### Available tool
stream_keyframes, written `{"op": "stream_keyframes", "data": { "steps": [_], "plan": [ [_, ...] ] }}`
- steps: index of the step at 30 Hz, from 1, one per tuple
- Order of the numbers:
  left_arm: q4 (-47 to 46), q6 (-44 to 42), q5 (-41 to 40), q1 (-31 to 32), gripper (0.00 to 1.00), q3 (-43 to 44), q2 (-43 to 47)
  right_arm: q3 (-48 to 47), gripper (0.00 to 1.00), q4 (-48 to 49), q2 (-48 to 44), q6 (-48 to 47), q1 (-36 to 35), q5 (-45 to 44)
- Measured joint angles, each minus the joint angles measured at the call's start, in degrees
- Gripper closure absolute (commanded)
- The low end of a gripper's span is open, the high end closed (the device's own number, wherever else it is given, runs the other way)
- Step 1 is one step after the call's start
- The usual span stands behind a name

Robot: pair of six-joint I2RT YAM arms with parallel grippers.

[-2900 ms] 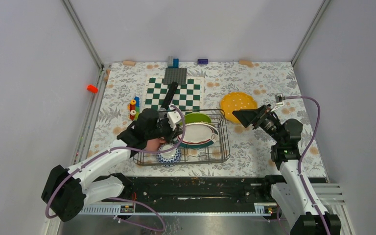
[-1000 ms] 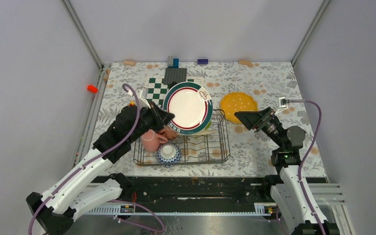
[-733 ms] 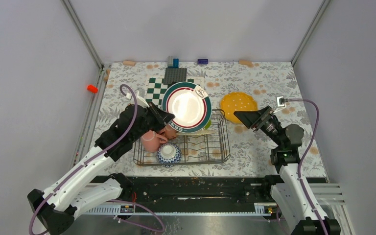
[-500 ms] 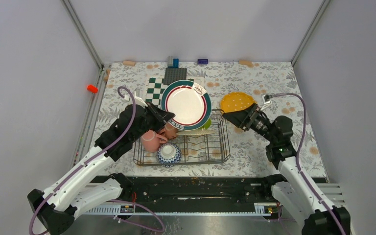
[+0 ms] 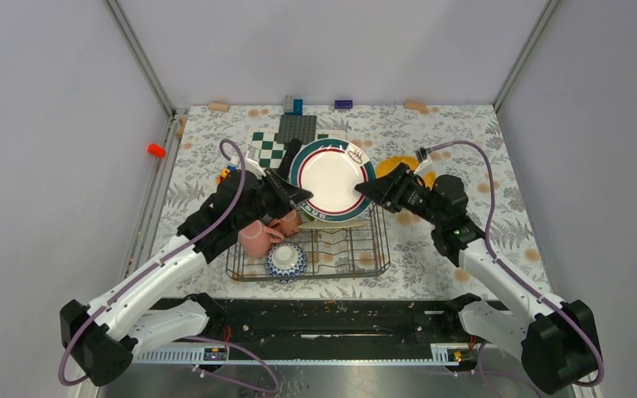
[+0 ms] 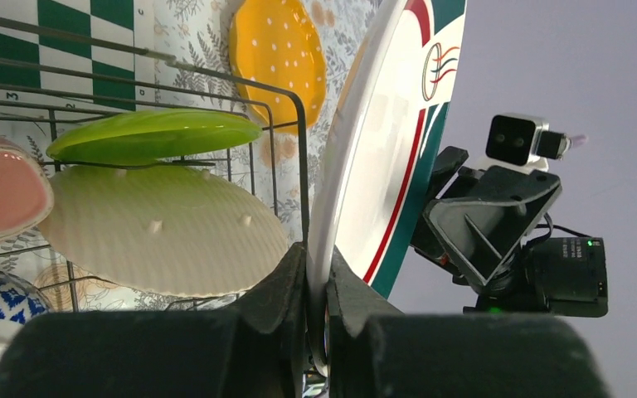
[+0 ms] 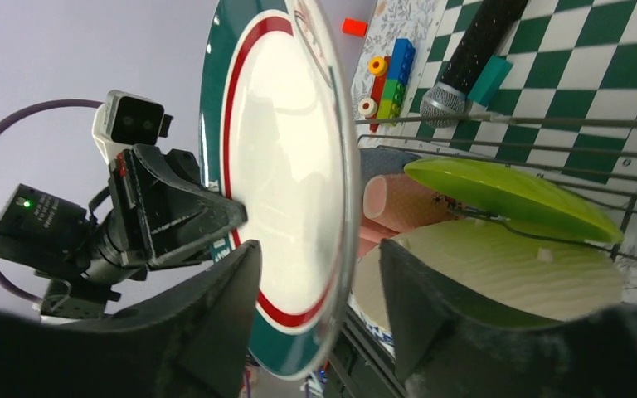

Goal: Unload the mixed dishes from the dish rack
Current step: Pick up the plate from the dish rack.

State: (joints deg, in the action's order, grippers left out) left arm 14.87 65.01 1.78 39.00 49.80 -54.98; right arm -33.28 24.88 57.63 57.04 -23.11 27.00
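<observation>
- left gripper (image 5: 296,197) clamped on teal-rimmed plate (image 5: 332,178) left rim, frame centre, over dish rack (image 5: 381,240)
- right gripper (image 5: 366,189) spread wide, straddling its right rim, not touching

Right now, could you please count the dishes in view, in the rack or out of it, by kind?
Plates: 4 (white plate with teal rim, orange plate, green plate, cream plate)
Mugs: 3 (large pink mug, small salmon mug, grey mug)
Bowls: 1 (blue-and-white bowl)
Total: 8
</observation>
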Motion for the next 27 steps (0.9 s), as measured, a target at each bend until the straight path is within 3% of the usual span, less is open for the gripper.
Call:
{"op": "stream_keyframes", "data": {
  "steps": [4, 7, 9, 11, 13, 14, 21, 27],
  "plan": [
    [-0.70, -0.09, 1.53, 0.00, 1.00, 0.00, -2.69, 0.02, 0.74, -0.07, 1.25, 0.26, -1.03, -1.73],
    [-2.19, -0.55, 2.08, -0.11, 1.00, 0.00, -3.23, 0.02, 1.00, -1.60, 1.22, -0.17, -1.01, -4.11],
    [-2.10, -1.29, 2.10, -0.22, 0.97, 0.00, -3.39, 0.00, 1.00, -1.70, 0.96, 1.25, -1.01, -5.11],
    [-3.34, -2.34, 2.49, -0.24, 0.68, 0.00, -3.65, 0.02, 1.00, -2.08, 0.22, 1.53, -1.01, -5.73],
    [-3.96, -4.00, 2.75, -0.24, 0.16, 0.00, -3.69, 0.04, 1.00, -2.16, -0.70, 1.11, -1.14, -6.40],
    [-4.50, -4.72, 3.19, -0.17, 0.03, 0.00, -3.72, 0.11, 1.00, -2.38, -1.25, 0.79, -1.27, -6.54],
    [-8.33, -10.69, 5.53, -0.04, 0.01, -0.39, -2.95, 0.44, 1.00, -3.45, -4.70, 0.13, -1.62, -7.52],
    [-10.25, -17.77, 6.58, -0.04, 0.01, -3.30, 2.01, -4.37, 1.00, -10.16, -5.31, -2.89, -1.64, -12.11]
  ]
}}
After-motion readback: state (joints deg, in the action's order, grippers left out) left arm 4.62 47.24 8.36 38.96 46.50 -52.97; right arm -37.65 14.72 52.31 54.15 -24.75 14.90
